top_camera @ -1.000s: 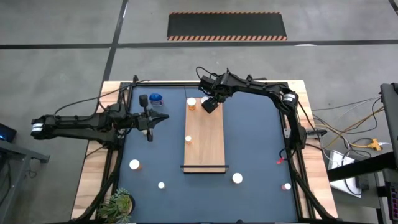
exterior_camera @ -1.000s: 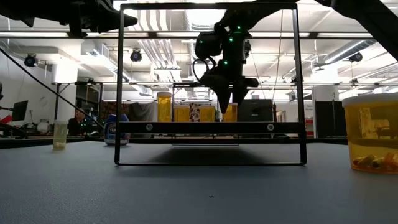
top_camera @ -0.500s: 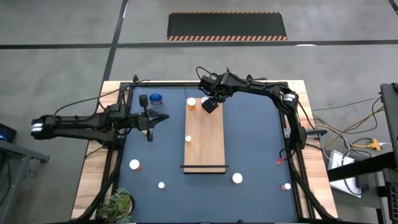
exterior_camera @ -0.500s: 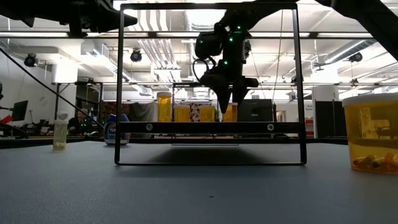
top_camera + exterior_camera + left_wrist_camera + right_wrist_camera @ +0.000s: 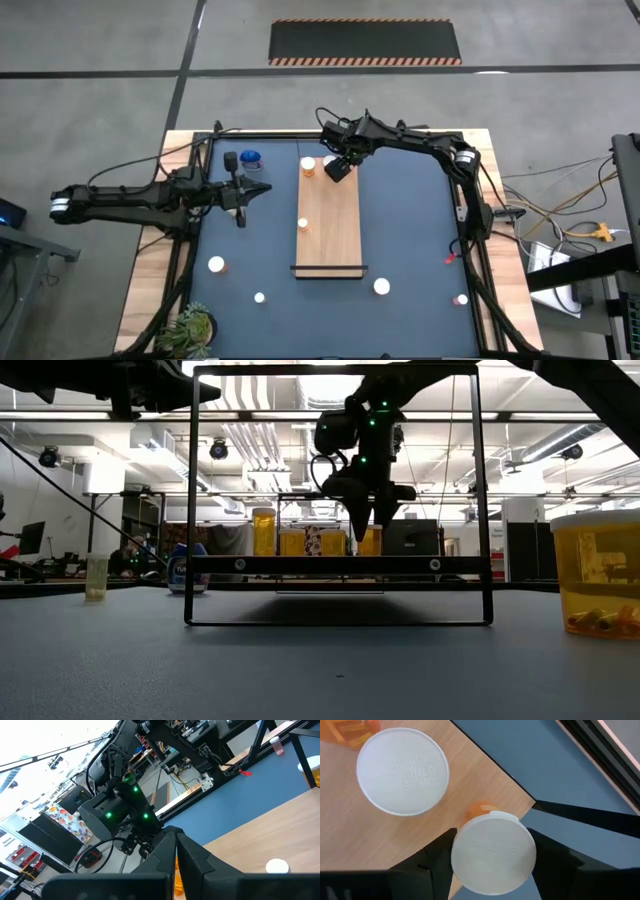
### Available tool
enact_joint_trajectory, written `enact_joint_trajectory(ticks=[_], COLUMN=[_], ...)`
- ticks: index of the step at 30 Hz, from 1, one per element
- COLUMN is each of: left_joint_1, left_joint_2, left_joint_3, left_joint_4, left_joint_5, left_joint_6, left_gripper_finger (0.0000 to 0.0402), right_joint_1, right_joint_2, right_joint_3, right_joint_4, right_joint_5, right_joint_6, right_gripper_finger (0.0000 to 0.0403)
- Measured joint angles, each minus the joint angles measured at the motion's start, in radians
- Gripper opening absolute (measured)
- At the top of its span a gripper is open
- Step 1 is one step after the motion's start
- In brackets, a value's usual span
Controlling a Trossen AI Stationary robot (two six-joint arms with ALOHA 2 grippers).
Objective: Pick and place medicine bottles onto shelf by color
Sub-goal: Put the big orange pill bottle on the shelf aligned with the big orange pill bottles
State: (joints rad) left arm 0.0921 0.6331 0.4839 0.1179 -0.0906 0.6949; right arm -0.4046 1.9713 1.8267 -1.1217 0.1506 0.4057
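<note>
Overhead, right claw (image 5: pixel 340 168) part open around orange bottle (image 5: pixel 492 854) on shelf (image 5: pixel 329 215) corner, left claw (image 5: pixel 240 217) closed, empty, aside.

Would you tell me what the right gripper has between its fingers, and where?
The right gripper has an orange medicine bottle between its fingers, not yet held, standing on the shelf corner.

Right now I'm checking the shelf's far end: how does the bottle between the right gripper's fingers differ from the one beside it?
The first bottle stands at the shelf corner between the right gripper's spread fingers; the neighbouring bottle stands free, farther in on the board. Under the first bottle's cap only an orange sliver shows; the neighbour's orange body shows from overhead. Both stand upright with white round caps.
</note>
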Motion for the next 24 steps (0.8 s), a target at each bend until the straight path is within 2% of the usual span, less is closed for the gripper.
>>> enact_joint_trajectory(ticks=[14,19,24], left_joint_1=[0.0,0.0,0.0], left_joint_2=[-0.003,-0.003,-0.005], left_joint_3=[0.0,0.0,0.0], left_joint_4=[-0.002,-0.001,0.0], left_joint_5=[0.0,0.0,0.0], left_joint_6=[0.0,0.0,0.0], left_gripper_finger=[0.0,0.0,0.0], right_joint_1=[0.0,0.001,0.013], right_joint_2=[0.0,0.0,0.0], right_joint_3=[0.02,0.109,0.198], right_joint_4=[-0.036,-0.127,-0.212], right_joint_5=[-0.008,-0.008,-0.002], right_joint_6=[0.005,0.005,-0.014], right_gripper_finger=[0.0265,0.0265,0.0247])
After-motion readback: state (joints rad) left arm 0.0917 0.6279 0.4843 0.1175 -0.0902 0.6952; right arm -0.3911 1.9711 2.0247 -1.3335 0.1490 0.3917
